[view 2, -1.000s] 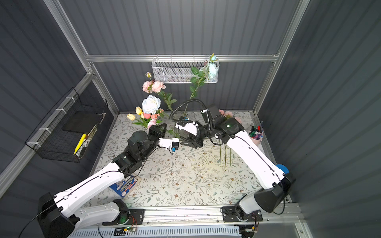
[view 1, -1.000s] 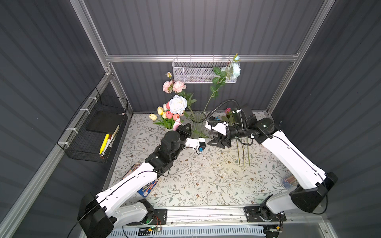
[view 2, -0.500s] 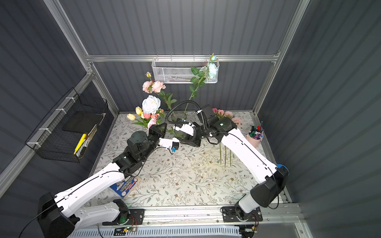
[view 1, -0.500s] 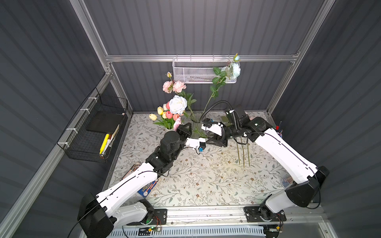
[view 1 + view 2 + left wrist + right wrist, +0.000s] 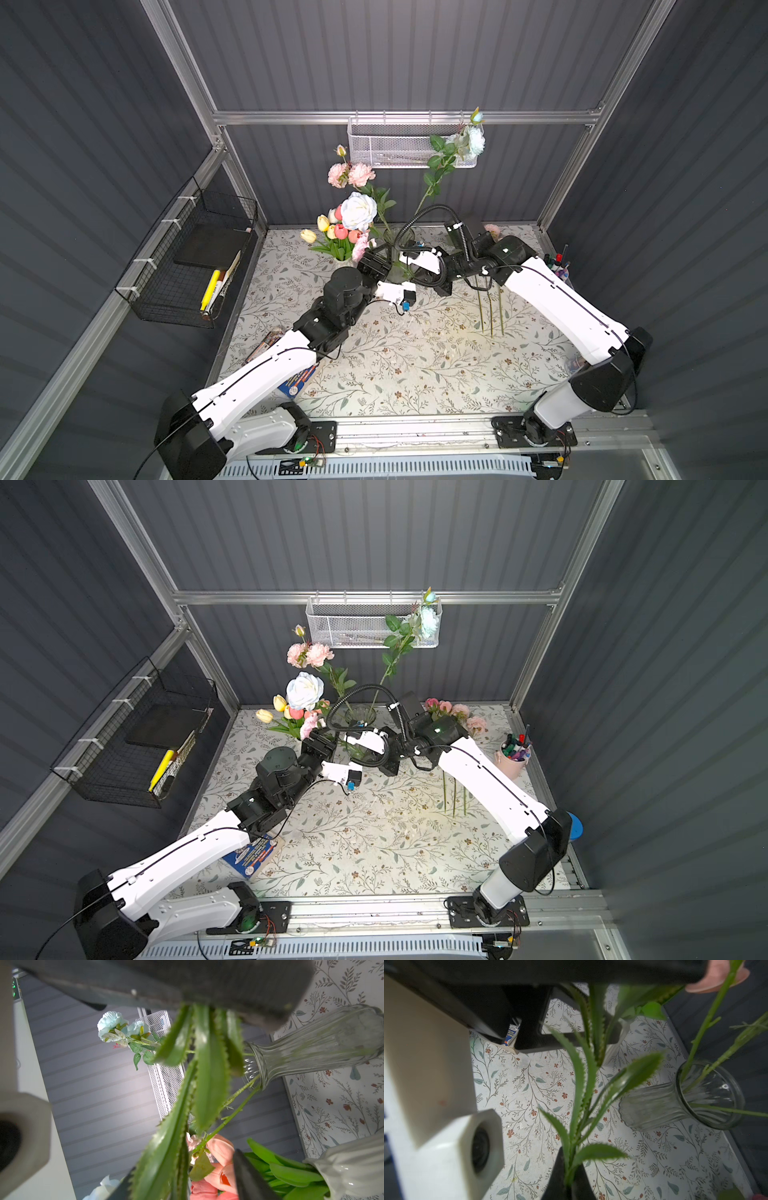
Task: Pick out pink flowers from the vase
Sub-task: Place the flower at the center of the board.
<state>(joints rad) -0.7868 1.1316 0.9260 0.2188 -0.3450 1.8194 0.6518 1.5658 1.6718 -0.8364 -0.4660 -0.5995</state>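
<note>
- Grey ribbed walls point(image 5: 395, 54) are enclosing the cell; the desk point(image 5: 415, 365) is carrying a leaf-print cover
- Glass vase point(image 5: 400, 237) is standing upright near the back edge, between the two wrists, with green stems sitting in its mouth
- Right hand point(image 5: 568, 1185) is pinching shut on a leafy stem point(image 5: 579, 1088), its saw-edged leaves fanning out from the grip; this stem is running outside the vase, just beside it
- Left hand point(image 5: 182, 1179) is standing open, fingers point(image 5: 245, 1174) spread wide, the same stem passing between them; contact cannot be told
- Bloom of the held stem: cannot trace it for certain; a pale pink ruffled bloom point(image 5: 360, 246) is sitting just beside the left hand
- Pink peonies point(image 5: 350, 174) are riding high above the vase, over a white rose point(image 5: 358, 210)
- Salmon tulips point(image 5: 347, 232) are standing in a white ribbed vase point(image 5: 353, 1167) with yellow tulips point(image 5: 323, 222)
- More pink blooms point(image 5: 455, 712) are lying on the desk behind the right arm, green stems point(image 5: 454, 796) showing on its near side
- Pale blue roses point(image 5: 473, 141) are leaning against the mesh basket point(image 5: 395, 145) on the back wall
</note>
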